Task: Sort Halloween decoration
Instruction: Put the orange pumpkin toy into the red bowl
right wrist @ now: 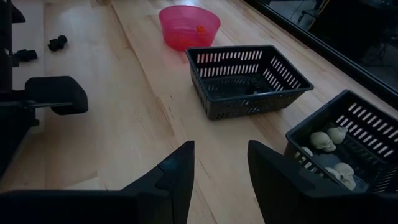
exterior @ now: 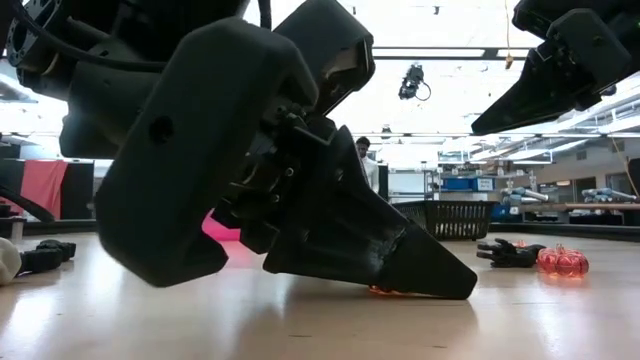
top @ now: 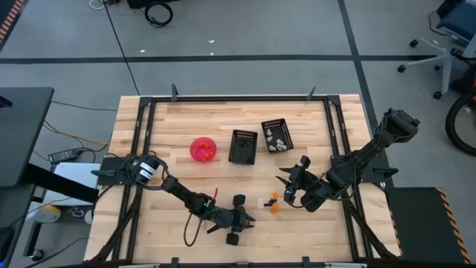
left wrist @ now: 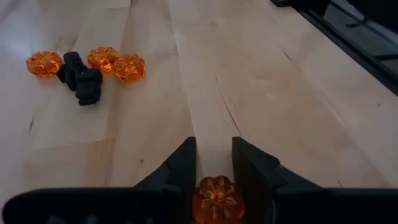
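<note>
Orange, translucent and ribbed, a small pumpkin sits on the table between the two fingers of the left gripper, which stand close on either side of it; whether they press it I cannot tell. In the high view the left gripper lies low at the near edge of the table, well away from the pink bowl and toward the right arm's side of it. Ahead of this gripper, three more orange pumpkins and two black trinkets lie in a loose cluster on the wood, some touching; in the high view orange pieces show between the two grippers. The pink bowl holds orange pieces. Just beside the bowl stands a black slotted basket with a dark trinket or two on its floor, hard to make out, and just beyond that a second basket holding pale skulls. The right gripper hovers above the table, on the near side of both baskets, its fingers parted with nothing between them. In the low view the left gripper touches the table with an orange glint under its tip, and a pumpkin and a black trinket lie farther back.
</note>
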